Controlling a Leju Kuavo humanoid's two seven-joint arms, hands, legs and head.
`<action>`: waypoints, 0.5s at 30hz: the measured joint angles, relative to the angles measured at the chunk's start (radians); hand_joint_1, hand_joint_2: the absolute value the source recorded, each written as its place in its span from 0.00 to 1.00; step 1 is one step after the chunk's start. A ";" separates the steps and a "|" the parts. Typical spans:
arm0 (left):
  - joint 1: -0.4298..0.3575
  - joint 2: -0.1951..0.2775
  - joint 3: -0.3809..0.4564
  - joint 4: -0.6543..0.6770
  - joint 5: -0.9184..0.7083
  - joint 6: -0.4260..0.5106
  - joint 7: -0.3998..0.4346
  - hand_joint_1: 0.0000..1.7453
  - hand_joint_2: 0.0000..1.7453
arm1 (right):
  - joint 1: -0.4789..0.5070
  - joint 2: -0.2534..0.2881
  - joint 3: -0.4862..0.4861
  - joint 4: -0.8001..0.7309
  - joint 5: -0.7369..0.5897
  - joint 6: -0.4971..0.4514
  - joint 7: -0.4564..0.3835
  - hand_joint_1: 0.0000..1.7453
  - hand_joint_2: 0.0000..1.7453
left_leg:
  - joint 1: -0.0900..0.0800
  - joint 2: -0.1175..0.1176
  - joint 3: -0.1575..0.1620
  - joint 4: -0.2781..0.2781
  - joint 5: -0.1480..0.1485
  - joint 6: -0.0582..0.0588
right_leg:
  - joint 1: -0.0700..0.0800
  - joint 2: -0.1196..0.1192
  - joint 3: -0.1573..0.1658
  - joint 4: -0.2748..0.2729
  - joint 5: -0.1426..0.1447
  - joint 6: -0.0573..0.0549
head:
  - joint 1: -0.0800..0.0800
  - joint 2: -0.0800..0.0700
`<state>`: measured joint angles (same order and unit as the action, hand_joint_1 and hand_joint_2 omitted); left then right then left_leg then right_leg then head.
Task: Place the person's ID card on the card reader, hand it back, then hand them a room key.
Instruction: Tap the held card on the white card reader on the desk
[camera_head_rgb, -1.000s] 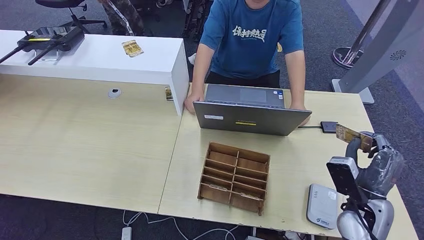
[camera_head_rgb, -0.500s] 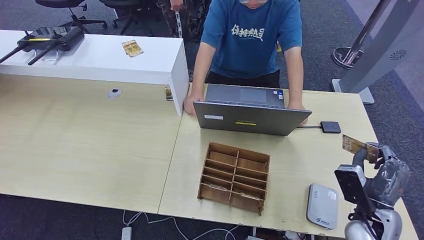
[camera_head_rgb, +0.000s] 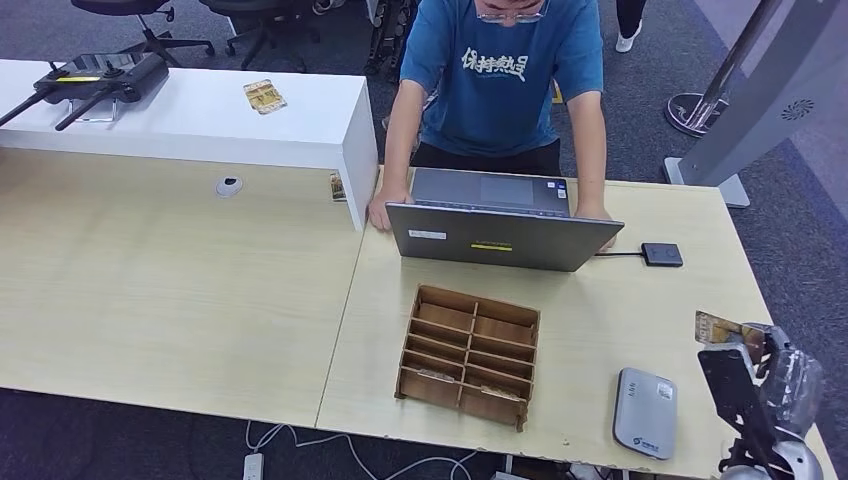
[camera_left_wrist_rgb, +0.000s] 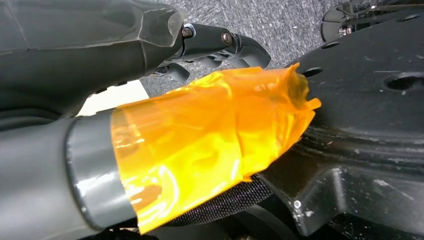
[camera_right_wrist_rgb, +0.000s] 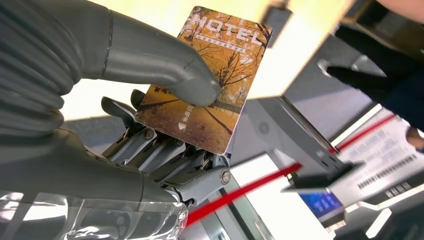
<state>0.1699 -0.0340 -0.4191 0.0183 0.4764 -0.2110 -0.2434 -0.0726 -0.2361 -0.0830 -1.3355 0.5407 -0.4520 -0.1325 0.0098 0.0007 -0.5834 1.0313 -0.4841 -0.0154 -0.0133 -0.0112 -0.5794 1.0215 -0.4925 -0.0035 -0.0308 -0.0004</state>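
Head view: the right hand (camera_head_rgb: 775, 365) sits at the near right corner of the light wood table (camera_head_rgb: 180, 290), pinching a hotel card (camera_head_rgb: 722, 329) that sticks out toward the left. A white card reader (camera_head_rgb: 645, 412) lies flat on the table just left of the hand, apart from the card. A wooden compartment tray (camera_head_rgb: 468, 355) stands near the table's middle. Farther back an open grey laptop (camera_head_rgb: 497, 230) faces a person in a blue shirt (camera_head_rgb: 505, 75), whose hands rest at either side of it. A small black box (camera_head_rgb: 662, 254) on a cable lies right of the laptop. A white counter (camera_head_rgb: 200, 115) at far left carries a black controller (camera_head_rgb: 95, 78) and a yellowish card (camera_head_rgb: 264, 96).

Left wrist view: the left hand (camera_left_wrist_rgb: 150, 100) appears close up, its thumb wrapped in orange tape (camera_left_wrist_rgb: 210, 145), dark fingers (camera_left_wrist_rgb: 225, 42) stretched out over grey carpet. Nothing is seen in it, and it is open.

Right wrist view: the right hand (camera_right_wrist_rgb: 150, 115) holds the hotel card (camera_right_wrist_rgb: 210, 80), thumb (camera_right_wrist_rgb: 165, 65) pressed on its printed face, dark fingers (camera_right_wrist_rgb: 165, 155) backing it. The card reads "HOTEL" over an autumn tree picture.
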 joint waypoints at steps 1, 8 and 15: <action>0.001 -0.001 0.002 0.000 0.004 0.000 0.000 0.00 0.00 | 0.012 0.000 -0.003 -0.001 -0.013 0.011 -0.003 1.00 1.00 | 0.000 0.000 0.000 0.000 0.000 0.000 | 0.000 0.000 0.000 0.000 0.000 0.000 | 0.000 0.000; 0.004 -0.009 0.012 0.000 0.024 0.001 0.000 0.00 0.00 | 0.082 0.001 -0.010 -0.020 -0.058 0.051 -0.027 1.00 1.00 | 0.000 0.000 0.000 0.000 0.000 0.000 | 0.000 0.000 0.000 0.000 0.000 0.000 | 0.000 0.000; 0.007 -0.018 0.018 0.000 0.049 0.003 0.000 0.00 0.00 | 0.143 0.028 -0.006 -0.070 -0.100 0.100 -0.048 1.00 1.00 | 0.000 0.000 0.000 0.000 0.000 0.000 | 0.000 0.000 0.000 0.000 0.000 0.000 | 0.000 0.000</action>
<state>0.1771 -0.0519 -0.4010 0.0185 0.5257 -0.2078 -0.2438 0.0705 -0.2077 -0.0887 -1.4057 0.4410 -0.3522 -0.1804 0.0097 0.0008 -0.5836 1.0312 -0.4840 -0.0154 -0.0134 -0.0112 -0.5791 1.0217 -0.4926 -0.0035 -0.0310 -0.0004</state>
